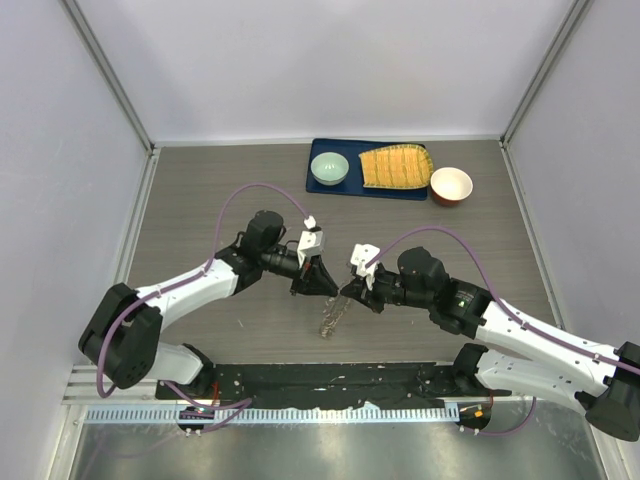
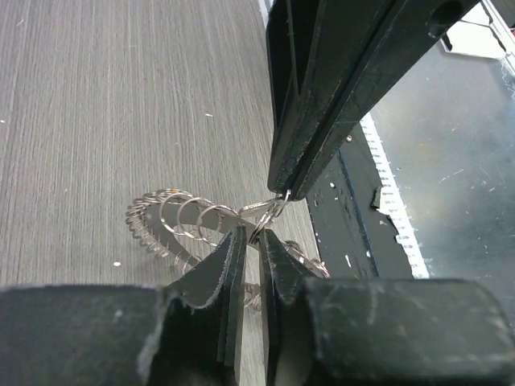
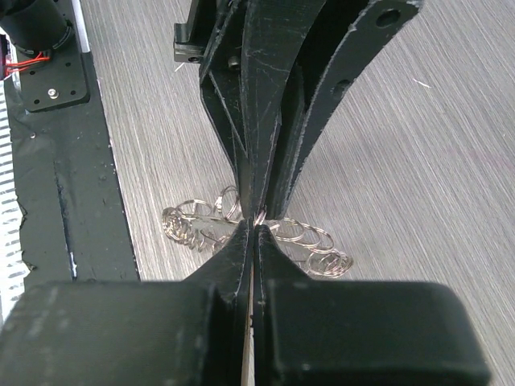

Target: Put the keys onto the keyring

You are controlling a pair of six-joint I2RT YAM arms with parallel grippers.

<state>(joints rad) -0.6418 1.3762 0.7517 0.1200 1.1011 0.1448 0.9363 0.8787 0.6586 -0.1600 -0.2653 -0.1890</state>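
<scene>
Right, you've got both arms nose to nose over the middle of the wooden table (image 1: 200,200). The left gripper (image 2: 253,234) has its fingers drawn in to a sliver of a gap, nipping the wire of the keyring (image 1: 330,320) right at the tips. The right gripper (image 2: 283,191) comes in from the opposite side with its fingers pressed together on a small silver loop (image 2: 269,211), and the two sets of tips almost touch.

Whether that loop is the key's round head or just one of the ring's fringe pieces, you cannot tell: the black fingers cover most of it. The key is too small to pick out among all that metal in any view.

From overhead, the keyring reads only as a thin glinting streak running from the fingertips towards the arm bases. Your wrist cameras show its coils fanning out either side of the pinch, against the wood grain. You cannot tell if its low end touches the table, and the near half is cut off behind your own fingers.

Well apart, at the far edge, sits a blue tray (image 1: 318,186) carrying a pale green bowl (image 1: 329,168) and a yellow striped mat (image 1: 395,167), with a red bowl (image 1: 451,186) just beside the tray.
</scene>
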